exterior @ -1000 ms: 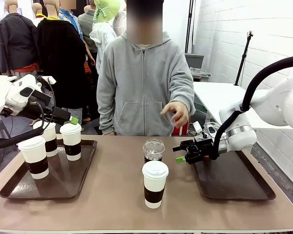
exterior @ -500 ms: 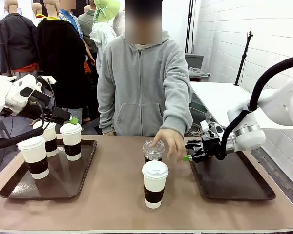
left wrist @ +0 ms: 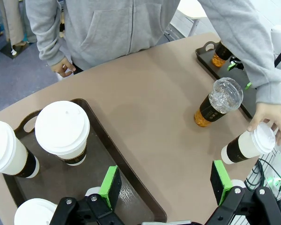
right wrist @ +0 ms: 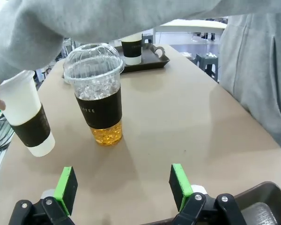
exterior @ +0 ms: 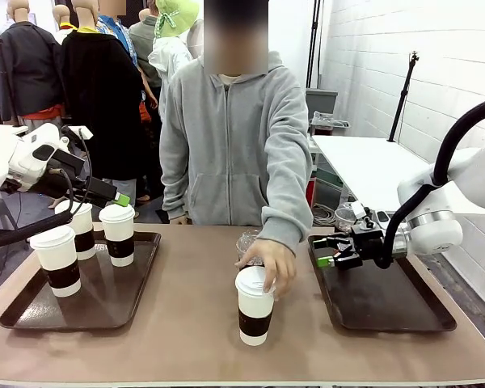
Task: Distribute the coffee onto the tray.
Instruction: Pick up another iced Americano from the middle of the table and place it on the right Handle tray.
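**As the person's hand [exterior: 272, 263] lay on the middle cup [exterior: 255, 321]**

The brown table [exterior: 194, 339] had two trays. The left tray [exterior: 105, 301] held three white cups [exterior: 118, 234]. The right tray [exterior: 388, 305] held a clear cup [left wrist: 218, 56]. Another clear cup [right wrist: 97, 103] stood just behind the middle cup. The left gripper [left wrist: 166, 183] and right gripper [right wrist: 123, 183] each had fingers apart, holding nothing.
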`<state>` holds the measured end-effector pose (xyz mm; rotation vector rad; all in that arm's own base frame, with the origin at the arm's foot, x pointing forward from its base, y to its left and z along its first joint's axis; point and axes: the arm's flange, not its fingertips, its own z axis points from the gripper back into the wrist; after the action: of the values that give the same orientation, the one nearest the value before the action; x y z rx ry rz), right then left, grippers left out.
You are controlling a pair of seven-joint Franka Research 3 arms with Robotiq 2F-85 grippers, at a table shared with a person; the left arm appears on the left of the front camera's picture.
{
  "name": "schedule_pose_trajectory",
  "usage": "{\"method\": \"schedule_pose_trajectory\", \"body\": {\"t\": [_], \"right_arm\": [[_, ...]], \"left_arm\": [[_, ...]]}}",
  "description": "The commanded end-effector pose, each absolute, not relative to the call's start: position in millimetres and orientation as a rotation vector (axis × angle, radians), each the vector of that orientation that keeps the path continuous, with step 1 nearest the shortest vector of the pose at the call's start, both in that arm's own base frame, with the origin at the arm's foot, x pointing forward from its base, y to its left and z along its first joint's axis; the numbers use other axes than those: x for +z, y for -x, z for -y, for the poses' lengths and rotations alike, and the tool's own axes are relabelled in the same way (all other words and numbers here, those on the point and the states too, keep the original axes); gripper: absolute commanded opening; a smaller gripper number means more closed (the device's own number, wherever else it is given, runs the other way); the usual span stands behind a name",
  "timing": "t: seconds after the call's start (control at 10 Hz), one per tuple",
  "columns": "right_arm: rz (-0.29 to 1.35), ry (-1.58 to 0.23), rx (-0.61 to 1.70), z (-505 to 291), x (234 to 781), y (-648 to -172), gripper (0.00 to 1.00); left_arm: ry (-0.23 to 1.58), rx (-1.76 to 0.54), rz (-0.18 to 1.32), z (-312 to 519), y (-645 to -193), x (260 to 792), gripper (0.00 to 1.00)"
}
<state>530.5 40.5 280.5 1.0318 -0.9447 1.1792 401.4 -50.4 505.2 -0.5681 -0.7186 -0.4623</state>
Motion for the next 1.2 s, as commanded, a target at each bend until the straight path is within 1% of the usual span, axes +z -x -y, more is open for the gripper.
{"method": "schedule_pose_trajectory", "body": {"t": [0.0, 0.1, 1.1], "right_arm": [[0.999, -1.043, 1.143, -44.4, 283.5, -523.0, 1.00], [0.945, -1.032, 1.179, -40.5, 280.5, -530.5, 1.00], [0.945, -1.032, 1.179, -40.5, 280.5, -530.5, 1.00]], "left_arm": [[0.585, -0.478, 0.732, 48.2, -404.7, 502.2, 1.00], [0.585, -0.478, 0.732, 48.2, -404.7, 502.2, 1.00], [0.585, -0.478, 0.732, 48.2, -404.7, 502.2, 1.00]]}}
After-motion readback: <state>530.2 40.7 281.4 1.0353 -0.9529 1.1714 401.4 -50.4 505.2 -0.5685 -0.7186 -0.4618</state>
